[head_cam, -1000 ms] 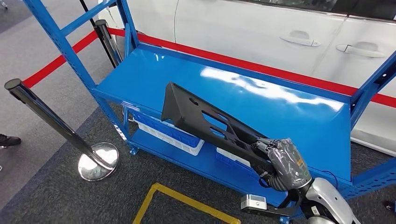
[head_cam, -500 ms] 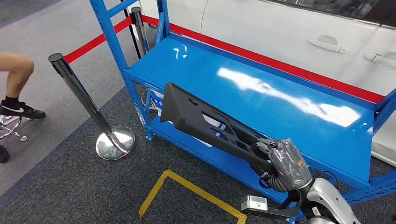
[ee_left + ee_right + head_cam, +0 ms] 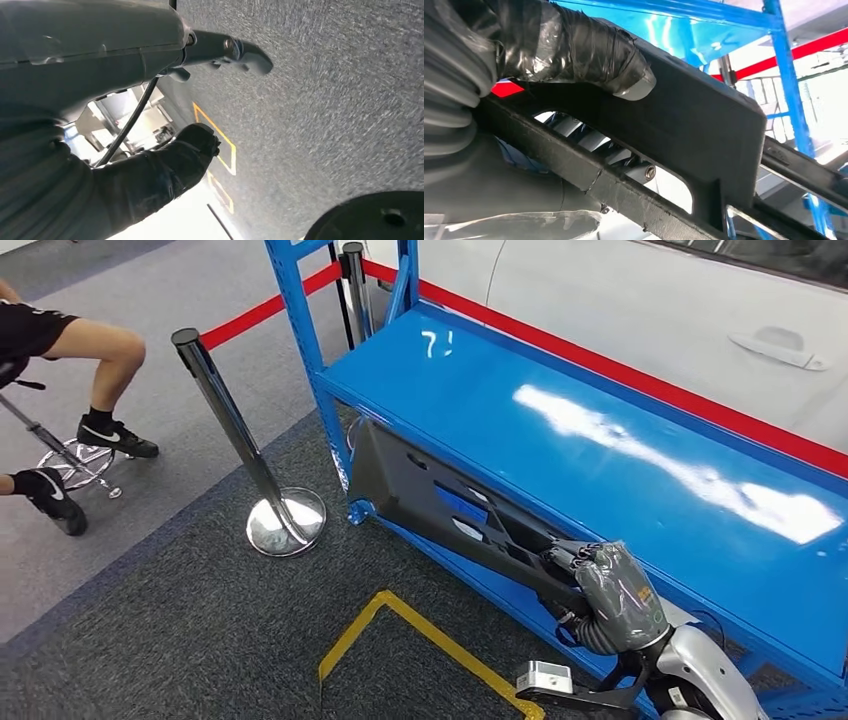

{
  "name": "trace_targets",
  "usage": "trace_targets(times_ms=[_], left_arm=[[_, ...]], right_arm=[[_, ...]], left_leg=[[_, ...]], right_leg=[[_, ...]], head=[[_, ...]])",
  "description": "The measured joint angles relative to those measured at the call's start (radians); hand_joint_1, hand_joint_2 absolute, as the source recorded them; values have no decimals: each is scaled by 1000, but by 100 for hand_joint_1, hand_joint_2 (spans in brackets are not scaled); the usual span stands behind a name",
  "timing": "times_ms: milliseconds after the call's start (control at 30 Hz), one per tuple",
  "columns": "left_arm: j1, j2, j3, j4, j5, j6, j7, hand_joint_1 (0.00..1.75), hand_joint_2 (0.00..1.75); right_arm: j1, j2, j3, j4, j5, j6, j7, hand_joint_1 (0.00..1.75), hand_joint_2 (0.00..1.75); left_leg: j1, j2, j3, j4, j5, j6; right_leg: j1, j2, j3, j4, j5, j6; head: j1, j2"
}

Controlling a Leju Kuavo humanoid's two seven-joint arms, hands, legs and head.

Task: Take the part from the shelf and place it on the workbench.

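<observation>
In the head view, a seated person's legs (image 3: 70,350) show at nine o'clock, then a chrome stanchion (image 3: 240,445) on the grey carpet, with a yellow floor marking (image 3: 420,635) near six o'clock. The long black part (image 3: 450,510) runs from the blue shelf's (image 3: 600,430) front edge down toward five o'clock, off the shelf, gripped at its near end by the right hand (image 3: 605,590). A white car (image 3: 650,310) stands at one o'clock. The right wrist view adds the taped thumb (image 3: 589,55) pressed on the part's flat face. The left wrist view shows the left hand (image 3: 197,142) over carpet; it is open.
</observation>
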Motion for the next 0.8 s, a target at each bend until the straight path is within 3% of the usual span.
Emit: trace_targets(times_ms=[67,100,133,200,267,300,367,433,500,567,600,633,667,733,800], left_arm=[[-1,-1,-2,0,-7,3,-13,0,175],[0,-1,-4,0,-13,2,-23,0,175],[2,-1,-7,0,-18,-2,-35,0,175],[3,0,-13,0,-21,-13,-54,0,175],[4,1,-15,0,-20,-19,-65,0,175],[4,1,-16,0,-19,-19,-68,0,175],[6,1,-18,0,-19,-18,-71,0,175],[7,-1,-19,0,-18,-17,-73,0,175],[6,-2,-19,0,-18,-16,-75,0,175],[5,-3,-19,0,-18,-16,-75,0,175],[5,-3,-19,0,-18,-17,-76,0,175],[6,-4,-19,0,-18,-17,-76,0,175],[6,-4,-19,0,-18,-17,-76,0,175],[5,-5,-19,0,-18,-17,-77,0,175],[5,-6,-20,0,-17,-20,-79,0,175]], right_arm=[[5,0,-1,0,4,-2,0,175,175],[7,0,-1,0,6,-2,0,175,175],[8,0,-1,0,7,-2,0,175,175],[8,0,-1,0,8,-1,-1,175,175],[5,0,-2,0,8,1,-2,175,175],[4,0,-2,0,8,2,-2,175,175],[2,1,-2,0,8,4,-2,175,175],[-1,1,-3,0,8,4,-2,175,175],[-3,1,-3,0,8,4,-2,175,175],[-1,1,-3,1,8,4,-2,175,175],[0,1,-3,1,8,4,-2,175,175],[0,1,-3,1,8,4,-2,175,175],[0,1,-3,1,8,5,-2,175,175],[-1,1,-3,0,7,8,-2,175,175],[-4,1,-3,-1,4,16,-1,175,175]], left_leg=[[9,10,-49,98,-34,-11],[12,13,-48,96,-21,-14],[14,18,-28,57,7,-16],[14,54,42,-79,71,-13],[7,83,79,-161,96,-3],[3,83,76,-166,95,3],[3,59,74,-174,105,17],[6,34,80,-187,117,33],[6,14,80,-192,124,41],[3,-11,75,-188,126,45],[1,-26,73,-185,126,45],[0,-41,72,-181,126,45],[-1,-56,72,-176,124,45],[-1,-83,66,-163,118,41],[2,-107,53,-154,118,32]], right_leg=[[0,-24,-2,1,0,0],[-1,-36,-3,2,-1,1],[-2,-48,-2,3,-2,2],[-2,-70,1,5,-4,8],[0,-88,5,4,-5,18],[1,-97,7,2,-5,24],[-1,-112,12,-1,-5,39],[-5,-77,6,25,-30,49],[-6,-15,-36,125,-93,48],[-3,9,-92,241,-139,44],[-1,13,-102,261,-135,42],[-1,16,-94,242,-112,39],[-1,24,-69,188,-74,36],[-4,72,-14,68,-24,31],[-3,104,5,19,-17,30]], head=[[0,0],[0,0],[0,0],[0,0],[0,0],[0,0],[0,0],[0,0],[0,0],[0,0],[0,0],[0,0],[0,0],[0,0],[0,0]])
